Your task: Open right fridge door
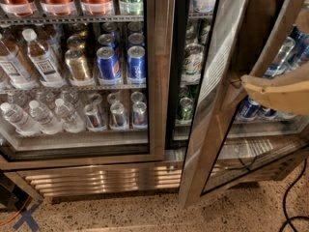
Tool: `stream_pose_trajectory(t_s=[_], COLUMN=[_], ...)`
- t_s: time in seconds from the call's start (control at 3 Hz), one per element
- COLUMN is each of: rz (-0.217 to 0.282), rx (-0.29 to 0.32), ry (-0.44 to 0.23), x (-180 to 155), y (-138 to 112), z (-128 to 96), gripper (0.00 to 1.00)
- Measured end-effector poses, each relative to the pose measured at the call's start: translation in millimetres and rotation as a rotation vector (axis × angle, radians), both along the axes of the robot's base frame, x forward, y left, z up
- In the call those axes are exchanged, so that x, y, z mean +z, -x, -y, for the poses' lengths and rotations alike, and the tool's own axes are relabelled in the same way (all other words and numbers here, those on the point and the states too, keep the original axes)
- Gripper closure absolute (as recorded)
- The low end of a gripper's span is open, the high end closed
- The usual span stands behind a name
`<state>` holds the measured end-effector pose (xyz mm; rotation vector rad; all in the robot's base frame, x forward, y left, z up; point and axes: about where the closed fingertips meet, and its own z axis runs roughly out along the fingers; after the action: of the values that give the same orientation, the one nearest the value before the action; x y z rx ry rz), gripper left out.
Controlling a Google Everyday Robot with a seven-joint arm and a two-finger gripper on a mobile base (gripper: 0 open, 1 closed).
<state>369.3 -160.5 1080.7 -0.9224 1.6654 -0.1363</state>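
Observation:
The right fridge door (212, 105) stands swung open towards me. Its wide brushed-steel frame runs slanted from top right to the floor, with the glass pane (251, 149) to its right. Behind the open edge I see the fridge's right compartment with green cans (192, 59). My gripper (277, 93) shows as a tan, beige shape at the right edge, over the open door's pane at mid height. Only part of it is in view.
The left glass door (72, 81) is shut, with water bottles, gold cans and blue cans behind it. A steel vent grille (106, 178) runs along the base. A black cable (289, 202) lies on the speckled floor at the right. Orange cable and blue tape show at bottom left.

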Motion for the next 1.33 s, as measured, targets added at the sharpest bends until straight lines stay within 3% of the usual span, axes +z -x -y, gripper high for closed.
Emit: stream_pose_trajectory(t_s=[0.33,0.67,1.0,1.33], rz=[0.000,0.000,0.000,0.000], rx=[0.000,0.000,0.000,0.000], ry=[0.000,0.000,0.000,0.000], x=[0.0,0.0,0.0,0.0], y=[0.0,0.0,0.0,0.0], z=[0.0,0.0,0.0,0.0], gripper=[0.34,0.15,0.03,0.00])
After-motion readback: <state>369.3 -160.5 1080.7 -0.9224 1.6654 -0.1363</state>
